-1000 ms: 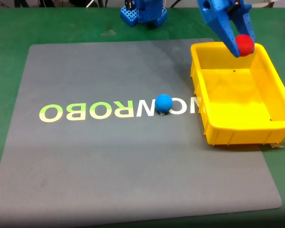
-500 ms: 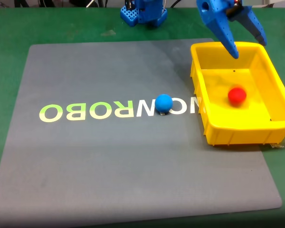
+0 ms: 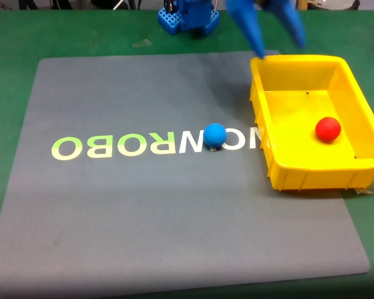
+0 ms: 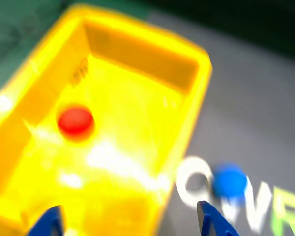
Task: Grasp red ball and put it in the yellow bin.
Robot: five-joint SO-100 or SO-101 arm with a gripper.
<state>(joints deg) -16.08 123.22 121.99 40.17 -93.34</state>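
Note:
The red ball (image 3: 328, 129) lies loose on the floor of the yellow bin (image 3: 299, 180), toward its right wall in the fixed view. The wrist view shows the same red ball (image 4: 75, 121) inside the yellow bin (image 4: 196, 93), blurred by motion. My blue gripper (image 3: 279, 47) hangs open above the bin's far left corner, its two fingers spread with nothing between them. Both blue fingertips (image 4: 214, 221) poke in at the bottom edge of the wrist view, wide apart.
A blue ball (image 3: 215, 135) rests on the grey mat (image 3: 143, 212) over the printed letters, left of the bin; it shows too as the blue ball (image 4: 229, 181). The arm's blue base (image 3: 188, 15) stands at the back on the green table.
The gripper let go of the red ball, which dropped into the bin and rolled toward its right wall. The open gripper then swung left and back, off the bin's middle.

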